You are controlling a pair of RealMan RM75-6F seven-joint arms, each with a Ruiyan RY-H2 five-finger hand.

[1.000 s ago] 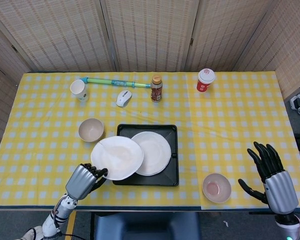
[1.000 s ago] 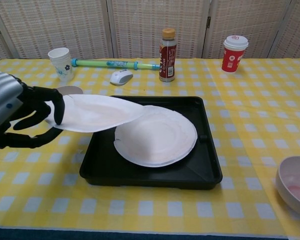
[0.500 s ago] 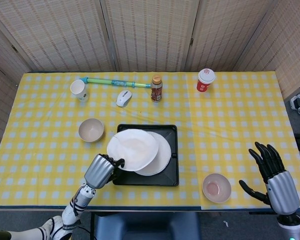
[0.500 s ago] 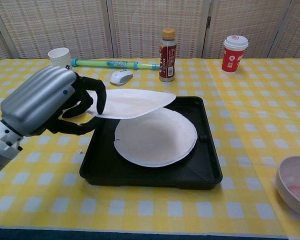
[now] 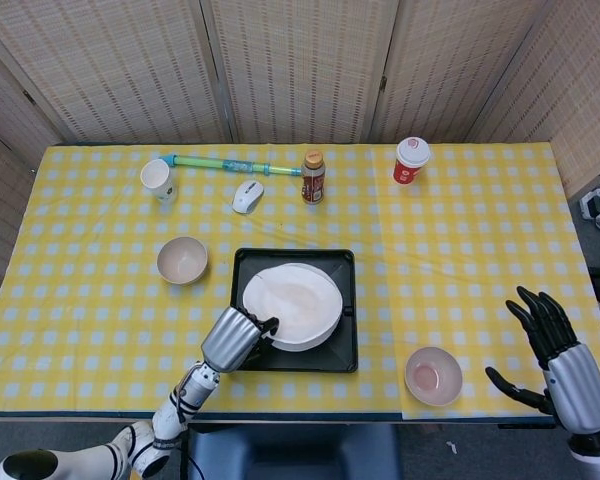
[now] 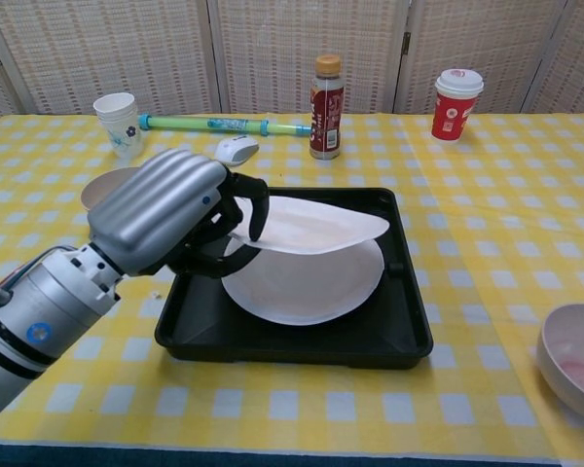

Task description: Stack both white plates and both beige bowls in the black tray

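Observation:
My left hand [image 5: 237,340] [image 6: 180,212] pinches the near-left rim of a white plate [image 6: 316,223] [image 5: 292,300] and holds it a little above the second white plate [image 6: 302,284], which lies in the black tray [image 6: 409,336] [image 5: 348,345]. One beige bowl [image 5: 182,260] [image 6: 99,187] sits left of the tray. The other beige bowl [image 5: 433,375] [image 6: 574,360], pinkish inside, sits near the front right. My right hand [image 5: 560,365] hovers open at the right front edge, right of that bowl and apart from it.
Along the back stand a paper cup [image 5: 157,179], a green-blue stick [image 5: 235,165], a white mouse [image 5: 247,196], a brown bottle [image 5: 313,177] and a red cup [image 5: 411,160]. A yellow checked cloth [image 5: 460,260] covers the table.
My left hand has carried the held plate rightward from beside the tray until it hangs over the plate in the tray. My right hand has drifted slightly toward the front edge.

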